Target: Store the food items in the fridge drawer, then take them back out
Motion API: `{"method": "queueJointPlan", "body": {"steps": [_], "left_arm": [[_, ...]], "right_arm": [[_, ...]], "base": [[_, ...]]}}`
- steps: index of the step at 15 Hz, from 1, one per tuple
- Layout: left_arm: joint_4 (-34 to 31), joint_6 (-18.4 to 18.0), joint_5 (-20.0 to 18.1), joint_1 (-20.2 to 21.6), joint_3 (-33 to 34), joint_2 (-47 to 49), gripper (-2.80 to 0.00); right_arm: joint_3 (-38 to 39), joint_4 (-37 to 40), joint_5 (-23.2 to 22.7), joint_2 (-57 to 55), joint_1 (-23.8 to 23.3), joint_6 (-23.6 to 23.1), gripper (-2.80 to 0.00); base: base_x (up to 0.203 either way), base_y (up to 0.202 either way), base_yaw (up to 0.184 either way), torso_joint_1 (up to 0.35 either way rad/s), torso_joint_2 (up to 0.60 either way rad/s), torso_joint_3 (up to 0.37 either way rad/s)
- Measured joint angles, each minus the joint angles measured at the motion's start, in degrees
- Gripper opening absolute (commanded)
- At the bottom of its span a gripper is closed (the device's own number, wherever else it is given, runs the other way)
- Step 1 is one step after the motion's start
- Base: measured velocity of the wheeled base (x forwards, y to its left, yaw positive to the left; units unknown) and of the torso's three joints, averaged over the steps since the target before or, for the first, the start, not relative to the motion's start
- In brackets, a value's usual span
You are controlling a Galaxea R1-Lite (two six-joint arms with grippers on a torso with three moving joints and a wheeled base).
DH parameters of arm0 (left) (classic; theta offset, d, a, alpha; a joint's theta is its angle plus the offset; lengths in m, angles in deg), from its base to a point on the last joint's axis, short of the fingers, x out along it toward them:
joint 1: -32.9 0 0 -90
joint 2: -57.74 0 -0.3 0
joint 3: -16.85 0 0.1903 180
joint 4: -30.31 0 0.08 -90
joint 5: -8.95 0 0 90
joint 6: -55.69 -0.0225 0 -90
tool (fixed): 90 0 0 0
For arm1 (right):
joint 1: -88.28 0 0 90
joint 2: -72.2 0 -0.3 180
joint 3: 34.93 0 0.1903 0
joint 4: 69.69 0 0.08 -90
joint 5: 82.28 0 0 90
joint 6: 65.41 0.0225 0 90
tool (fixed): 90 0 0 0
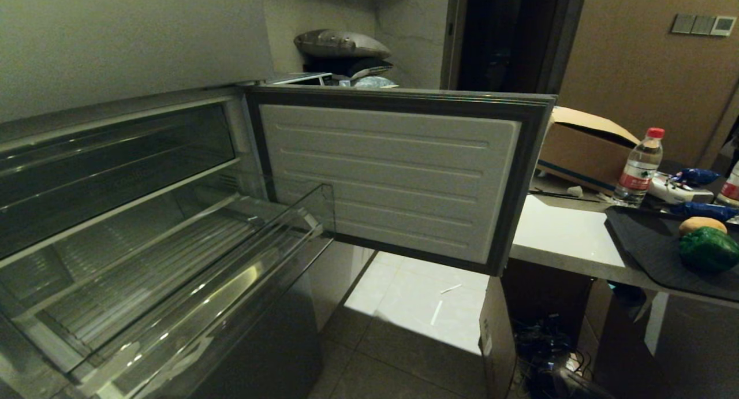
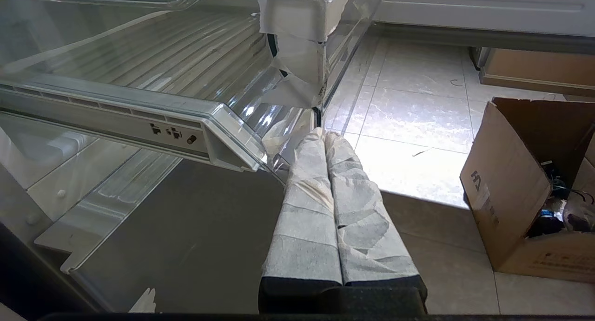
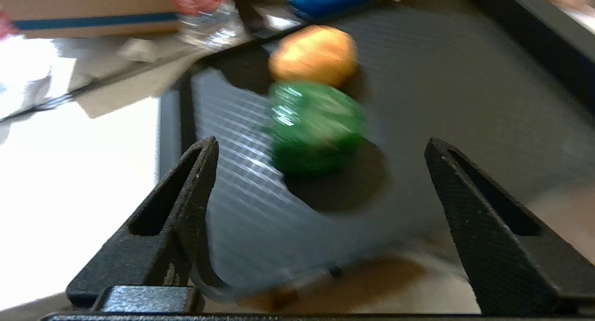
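Observation:
The clear fridge drawer [image 1: 173,254] with a ribbed floor is pulled out of the open fridge; the left wrist view shows it [image 2: 153,56] empty. A green pepper [image 1: 709,249] and an orange-brown food item [image 1: 701,224] lie on a dark mat [image 1: 646,243] on the counter at the right. In the right wrist view my right gripper [image 3: 320,144] is open, its black fingers wide apart, short of the green pepper [image 3: 314,126] with the orange item [image 3: 314,54] behind it. My left gripper [image 2: 324,135], wrapped in white tape, is shut and empty below the drawer's corner.
The fridge door [image 1: 398,179] hangs open between drawer and counter [image 1: 560,231]. A water bottle [image 1: 638,168], blue packets [image 1: 695,176] and a cardboard box [image 1: 583,150] stand on the counter. Another cardboard box [image 2: 520,191] sits on the tiled floor [image 1: 404,306].

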Motion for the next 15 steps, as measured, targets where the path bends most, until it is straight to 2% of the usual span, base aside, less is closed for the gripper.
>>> {"method": "queueJointPlan", "body": {"steps": [6, 15], "left_arm": [[0.0, 0.0, 0.0, 0.0, 0.0, 0.0, -2.8], [0.0, 0.0, 0.0, 0.0, 0.0, 0.0, -2.8]], "right_arm": [[-5.5, -1.8, -4.0, -8.8, 0.3, -3.0, 0.0], [-13.5, -1.9, -4.3, -19.5, 1.0, -5.9, 0.0]], "base": [[0.0, 0.0, 0.0, 0.0, 0.0, 0.0], [0.0, 0.0, 0.0, 0.0, 0.0, 0.0]]}}
